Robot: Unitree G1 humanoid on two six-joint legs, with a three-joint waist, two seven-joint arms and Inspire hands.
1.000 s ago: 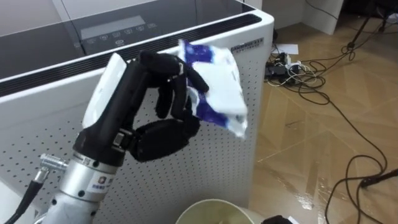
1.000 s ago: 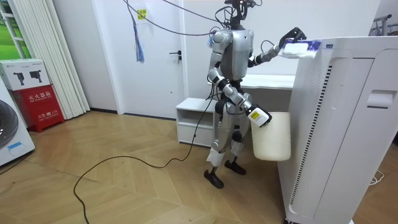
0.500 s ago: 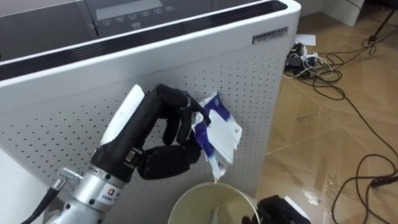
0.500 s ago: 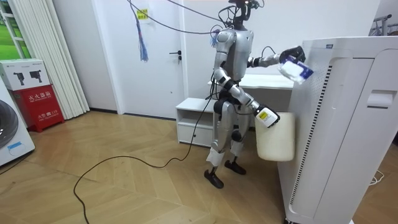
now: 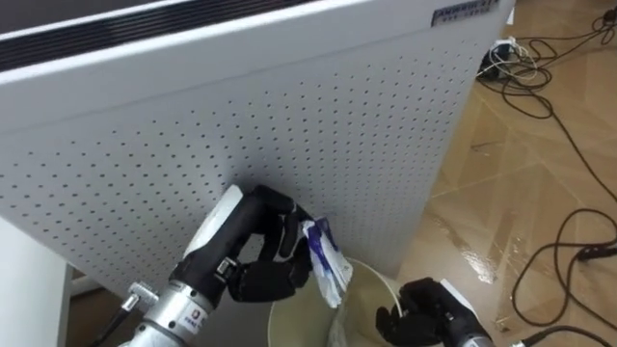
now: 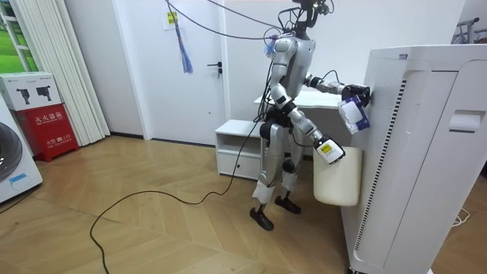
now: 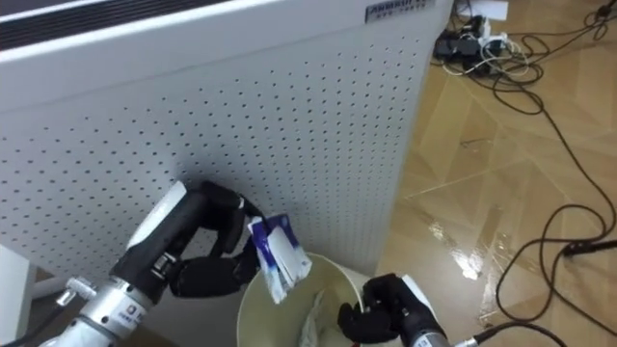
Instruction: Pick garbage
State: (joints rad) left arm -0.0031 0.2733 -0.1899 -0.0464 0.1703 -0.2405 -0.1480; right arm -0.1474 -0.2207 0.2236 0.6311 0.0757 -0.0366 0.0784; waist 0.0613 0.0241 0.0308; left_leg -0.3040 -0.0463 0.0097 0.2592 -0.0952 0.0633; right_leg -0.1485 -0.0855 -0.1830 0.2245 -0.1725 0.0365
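Left eye view: got the black left hand with fingers curled tight round a crumpled white-and-blue plastic wrapper, dangling it right over the mouth of a round cream plastic bin, right hand clamped on that bin's rim, all close up against a big white perforated appliance panel. Room view: standing upright facing the tall appliance, low white cabinet just behind, wrapper held a bit above the bin. Right eye view: same two grips, plus dark cables sprawled across the glossy wooden floor.
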